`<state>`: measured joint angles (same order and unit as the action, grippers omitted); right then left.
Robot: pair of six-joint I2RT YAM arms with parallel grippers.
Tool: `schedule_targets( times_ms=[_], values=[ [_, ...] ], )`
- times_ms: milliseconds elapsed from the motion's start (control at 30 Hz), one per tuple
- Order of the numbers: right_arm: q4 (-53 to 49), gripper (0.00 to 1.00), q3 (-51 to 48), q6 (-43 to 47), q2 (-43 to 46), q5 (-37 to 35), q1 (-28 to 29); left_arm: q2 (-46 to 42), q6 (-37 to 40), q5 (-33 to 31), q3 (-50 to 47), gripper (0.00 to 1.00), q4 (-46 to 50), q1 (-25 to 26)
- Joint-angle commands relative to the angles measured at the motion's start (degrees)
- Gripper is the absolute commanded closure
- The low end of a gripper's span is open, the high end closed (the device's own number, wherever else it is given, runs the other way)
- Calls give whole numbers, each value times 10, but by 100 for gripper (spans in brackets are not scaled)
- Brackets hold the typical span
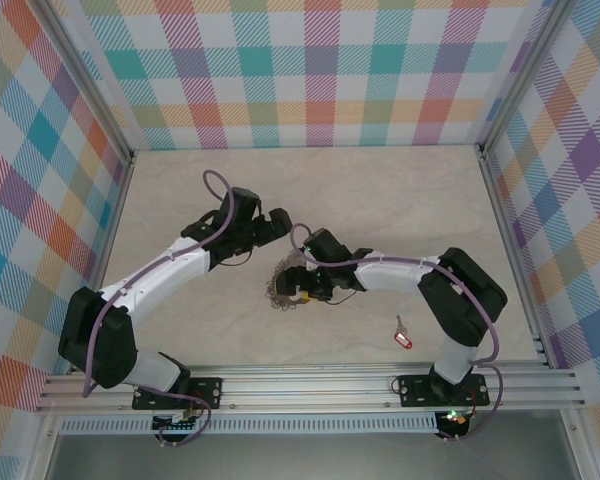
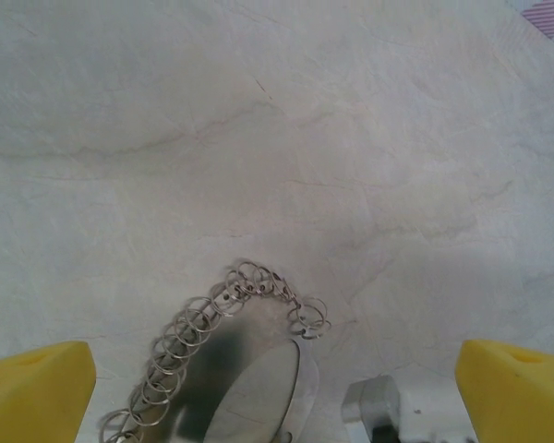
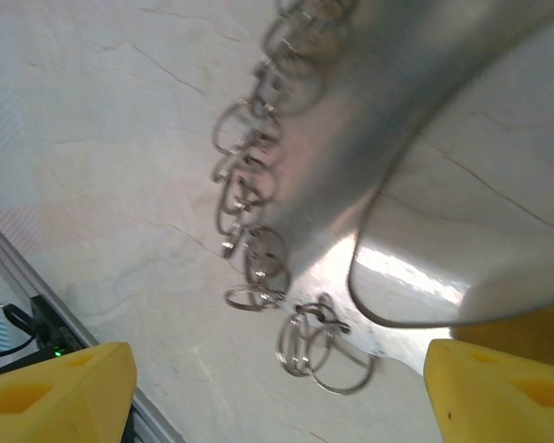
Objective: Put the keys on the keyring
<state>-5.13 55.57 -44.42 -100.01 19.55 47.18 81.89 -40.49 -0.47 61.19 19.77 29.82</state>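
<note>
Keyring (image 1: 279, 291) at right tool (image 1: 302, 290) — key (image 1: 402, 340) apart

The keyring (image 3: 379, 101) is glossy, polished metal; the table (image 2: 258, 138) is matt, smooth and faintly veined.

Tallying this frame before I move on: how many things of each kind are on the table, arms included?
Keyring: 1
Key with a red head: 1
Robot arms: 2 (left arm, right arm)
Total: 4
</note>
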Motion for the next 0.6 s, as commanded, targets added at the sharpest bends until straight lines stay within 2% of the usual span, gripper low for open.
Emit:
schedule_targets(
  times_ms=[0, 200, 367, 567],
  values=[
    [-6, 17, 12, 31, 36, 10, -12, -17, 1, 5, 8, 0, 8, -17],
    [-43, 18, -35, 52, 121, 12, -83, 23, 11, 12, 31, 0, 8, -31],
    [-79, 17, -67, 71, 175, -3, -141, 102, 16, 36, 70, 0, 2, -31],
    [-91, 17, -100, 90, 198, -17, -190, 205, 14, 78, 123, 0, -9, -28]
  ],
)
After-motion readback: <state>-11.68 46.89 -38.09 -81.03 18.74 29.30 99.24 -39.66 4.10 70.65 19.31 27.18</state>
